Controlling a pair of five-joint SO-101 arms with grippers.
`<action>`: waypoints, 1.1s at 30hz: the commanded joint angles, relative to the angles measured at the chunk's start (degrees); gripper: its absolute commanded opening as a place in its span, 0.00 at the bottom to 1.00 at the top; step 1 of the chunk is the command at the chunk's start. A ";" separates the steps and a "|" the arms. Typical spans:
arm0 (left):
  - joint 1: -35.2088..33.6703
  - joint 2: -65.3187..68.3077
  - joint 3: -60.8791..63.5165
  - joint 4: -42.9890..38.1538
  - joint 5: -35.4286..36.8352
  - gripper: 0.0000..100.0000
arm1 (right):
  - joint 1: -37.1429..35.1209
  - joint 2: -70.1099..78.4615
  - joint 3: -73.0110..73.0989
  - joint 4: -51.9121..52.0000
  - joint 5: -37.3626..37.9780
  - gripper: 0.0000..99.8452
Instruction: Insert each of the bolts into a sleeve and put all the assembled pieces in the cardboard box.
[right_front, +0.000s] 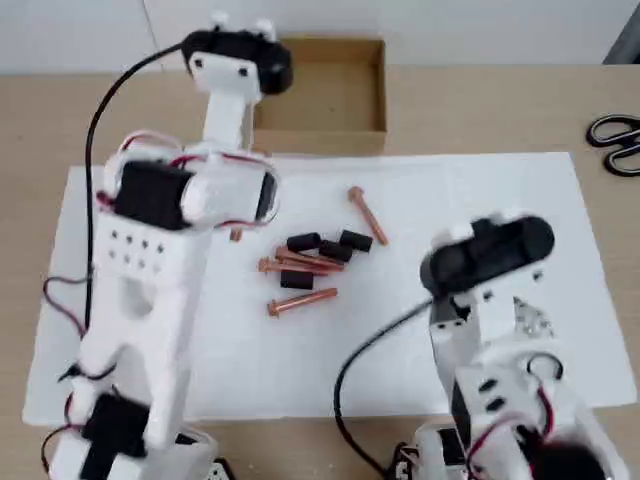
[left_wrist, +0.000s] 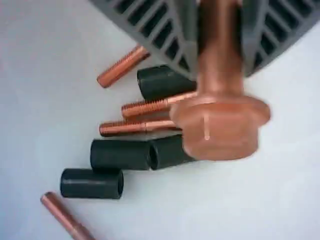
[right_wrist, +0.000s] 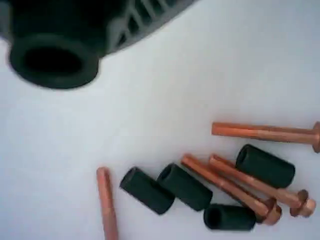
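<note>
The bolt (left_wrist: 220, 125), head toward the lens, sits pinched by its shank in the left gripper (left_wrist: 220, 45); the right gripper (right_wrist: 70, 25) clamps a sleeve (right_wrist: 54, 61), bore open, well apart across the sheet (right_front: 450, 180).

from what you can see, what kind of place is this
Probably a robotics lab bench: two small arms at a wooden table, loose bolts and sleeves on a white sheet.

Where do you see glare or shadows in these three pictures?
High view: even light, only faint shadows on the white sheet. Left wrist view: a pale sheen on the held bolt. Right wrist view: no glare; the held sleeve looks matt.
</note>
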 joint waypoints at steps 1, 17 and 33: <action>-0.18 -7.74 2.86 0.97 -0.26 0.01 | -0.13 -8.75 5.01 -4.62 -5.01 0.00; -0.09 -14.68 13.05 -4.13 9.05 0.01 | -7.08 -25.36 31.21 -25.98 -12.13 0.00; 12.48 -14.77 13.32 -25.23 15.65 0.01 | -17.36 -25.36 44.75 -42.15 -18.90 0.00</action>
